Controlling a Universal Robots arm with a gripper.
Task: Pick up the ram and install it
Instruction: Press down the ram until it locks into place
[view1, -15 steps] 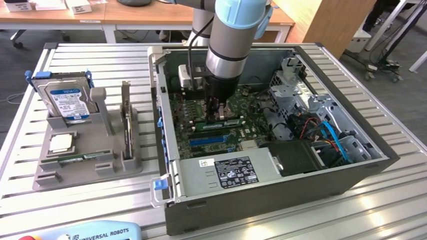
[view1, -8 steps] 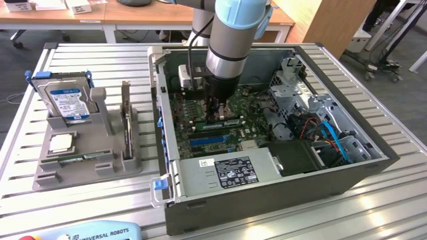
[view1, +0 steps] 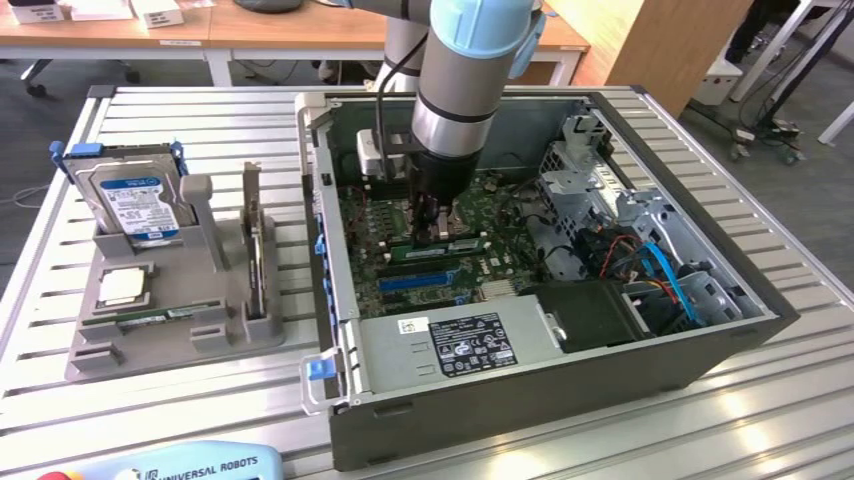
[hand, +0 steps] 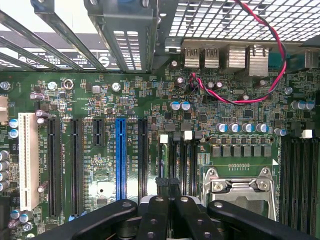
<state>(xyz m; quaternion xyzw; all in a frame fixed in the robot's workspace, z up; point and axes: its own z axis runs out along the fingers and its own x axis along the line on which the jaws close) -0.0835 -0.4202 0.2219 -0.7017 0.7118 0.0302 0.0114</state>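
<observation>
Grey plastic holder (view1: 174, 340) stands on the slatted table at the exterior view's left. It carries a blue-labelled silver hard drive (view1: 134, 200), a square silver processor chip (view1: 123, 287), an upright dark expansion card (view1: 252, 240) and, low in its front tray, a thin green strip (view1: 160, 318) too small to identify.

Further right is the open dark metal computer case (view1: 534, 400). The silver-and-blue robot arm (view1: 461, 100) reaches straight down into it, wrist vertical, with the black gripper (view1: 430, 232) low over the green motherboard. The ram (view1: 461, 246), a long narrow green stick, lies across the board right at the fingertips, apparently already standing in a slot.

In the wrist view the gripper (hand: 167, 186) has its fingers drawn together into one dark tip over the black memory slots (hand: 182, 160), between the blue expansion slot (hand: 120, 155) and the silver processor socket (hand: 239, 192). They do not pinch the stick's edge; whether they press on it I cannot tell.

This looks like the seating stage of installation. It calls for straight downward pressure, kept in line with the slot so the stick does not tilt.
</observation>
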